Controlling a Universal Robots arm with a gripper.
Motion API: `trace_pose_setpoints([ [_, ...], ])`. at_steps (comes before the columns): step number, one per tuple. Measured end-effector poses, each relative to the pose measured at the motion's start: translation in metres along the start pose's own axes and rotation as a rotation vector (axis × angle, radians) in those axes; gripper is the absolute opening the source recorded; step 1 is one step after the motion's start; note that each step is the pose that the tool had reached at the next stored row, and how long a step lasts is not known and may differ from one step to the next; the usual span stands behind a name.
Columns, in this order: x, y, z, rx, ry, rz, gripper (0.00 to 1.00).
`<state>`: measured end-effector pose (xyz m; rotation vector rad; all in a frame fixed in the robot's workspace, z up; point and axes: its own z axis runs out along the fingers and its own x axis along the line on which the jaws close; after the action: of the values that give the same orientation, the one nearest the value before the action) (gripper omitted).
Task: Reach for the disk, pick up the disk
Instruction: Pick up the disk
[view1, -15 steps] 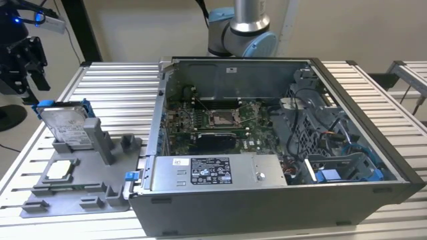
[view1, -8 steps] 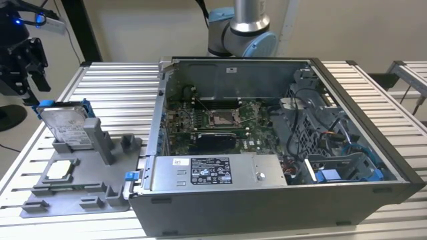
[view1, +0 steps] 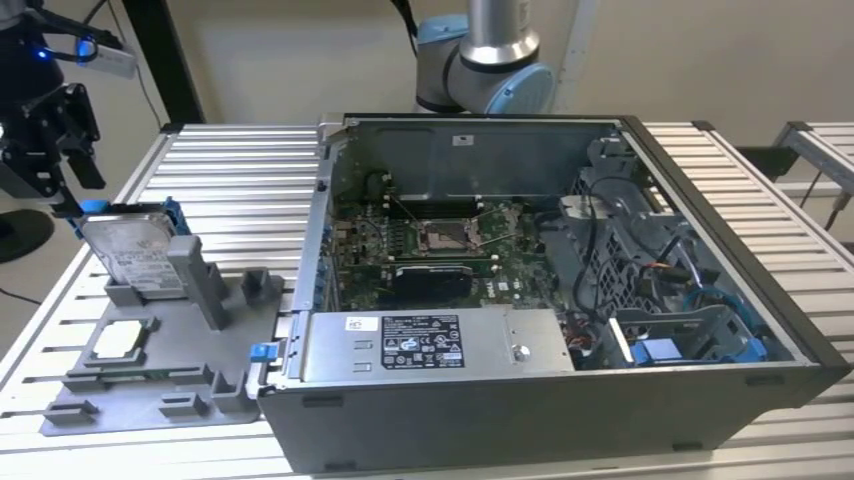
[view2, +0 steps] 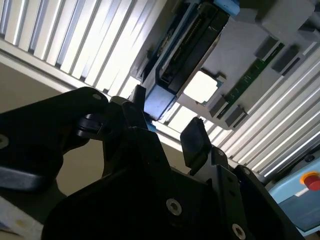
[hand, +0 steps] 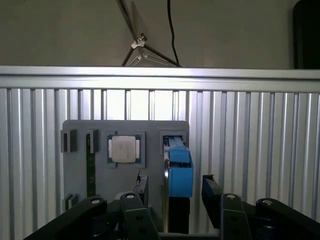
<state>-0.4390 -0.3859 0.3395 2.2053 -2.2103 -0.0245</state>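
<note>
Broadly, a slatted aluminium table (view1: 227, 190) carries the whole setup in front of a plain beige wall (view1: 267, 60). At the exterior view's left, the black gripper (view1: 76, 190) hangs at the upper end of the disk (view1: 131, 255). The disk is a flat silver drive with a white label and a bright blue bracket. It stands tilted on edge in a slot of the matte grey fixture plate (view1: 147, 400). In the first wrist view the gripper (hand: 176, 182) has its jaws apart, one on either side of the blue end of the disk (hand: 180, 170); contact cannot be determined. A square silver processor chip (view1: 118, 338) lies flat in a recess nearby. A grey upright post (view1: 207, 280) stands just beside the disk. Toward the centre and right sits an open computer case (view1: 534, 420), exposing its motherboard (view1: 441, 240) and labelled power supply (view1: 427, 345). Behind the case rises the arm base (view1: 481, 60).
</note>
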Motion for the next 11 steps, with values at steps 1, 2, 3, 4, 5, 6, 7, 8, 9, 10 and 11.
trace_pose_setpoints([
  [1,-0.0002,0.0,0.0014,0.0002,0.0,0.0,1.0],
  [2,-0.0005,0.0,0.0028,0.0004,-0.0001,0.0,1.0],
  [3,-0.0008,-0.0001,0.004,0.0004,0.0,0.0,1.0],
  [4,-0.001,-0.0002,0.0052,0.0006,-0.0002,0.0,1.0],
  [5,-0.0012,-0.0002,0.0062,0.0005,-0.0001,0.0,1.0],
  [6,-0.0015,-0.0002,0.0071,0.0004,-0.0001,0.0,1.0],
  [7,-0.0017,-0.0002,0.008,0.0004,-0.0001,0.0,1.0],
  [8,-0.0018,-0.0003,0.009,0.0004,-0.0003,0.0,1.0],
  [9,-0.0018,-0.0003,0.0099,0.0004,-0.0007,0.0,1.0],
  [10,-0.0019,-0.0004,0.0108,0.0005,-0.0012,0.0,1.0],
  [11,-0.002,-0.0004,0.0118,0.0005,-0.0021,0.0,1.0],
])
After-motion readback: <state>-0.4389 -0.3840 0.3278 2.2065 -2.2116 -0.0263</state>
